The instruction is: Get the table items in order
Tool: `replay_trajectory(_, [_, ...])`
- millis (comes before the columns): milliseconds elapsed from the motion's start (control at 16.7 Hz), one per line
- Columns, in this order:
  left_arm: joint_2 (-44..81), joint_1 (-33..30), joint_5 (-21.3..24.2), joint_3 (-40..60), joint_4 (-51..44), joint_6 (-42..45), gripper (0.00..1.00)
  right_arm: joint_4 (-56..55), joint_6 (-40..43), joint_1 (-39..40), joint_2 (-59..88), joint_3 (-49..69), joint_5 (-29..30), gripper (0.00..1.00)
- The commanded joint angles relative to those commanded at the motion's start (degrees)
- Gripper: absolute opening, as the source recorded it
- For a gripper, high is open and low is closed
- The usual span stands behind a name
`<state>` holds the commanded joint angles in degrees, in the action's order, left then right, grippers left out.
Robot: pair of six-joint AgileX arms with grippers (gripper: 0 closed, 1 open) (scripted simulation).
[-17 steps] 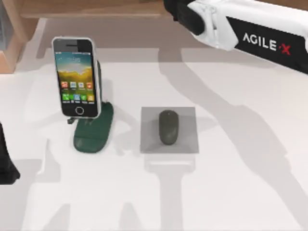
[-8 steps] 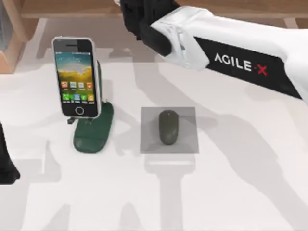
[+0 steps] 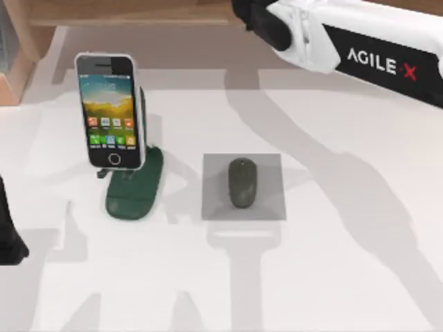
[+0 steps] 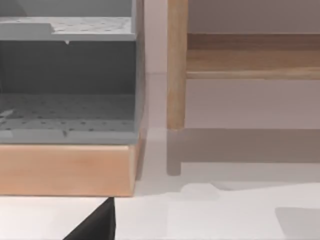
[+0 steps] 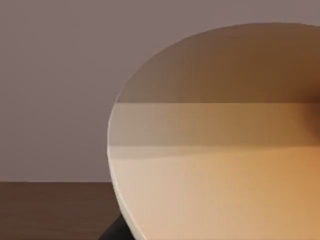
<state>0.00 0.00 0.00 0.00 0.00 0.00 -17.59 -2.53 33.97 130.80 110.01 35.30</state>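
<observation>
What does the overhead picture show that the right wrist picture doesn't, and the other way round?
The top view has the smartphone upright on its dark green stand, the mouse on a grey mat, and the right arm reaching along the table's far edge. The right wrist view has a tan cup, close up. I can't pick out anything they share.

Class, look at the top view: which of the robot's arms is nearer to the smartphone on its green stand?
The left. The left arm sits at the table's left edge, just below-left of the smartphone. The right arm reaches in from the upper right, well across the table from it.
</observation>
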Motion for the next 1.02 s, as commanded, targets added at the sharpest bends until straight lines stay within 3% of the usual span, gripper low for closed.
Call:
replay_trajectory(300, [0.0, 0.0, 0.0, 0.0, 0.0, 0.0, 1.00, -0.1, 0.5, -0.7, 0.5, 0.1, -0.2, 0.00])
replay_trajectory(1020, [0.0, 0.0, 0.0, 0.0, 0.0, 0.0, 1.00, -0.1, 0.5, -0.7, 0.5, 0.1, -0.2, 0.90])
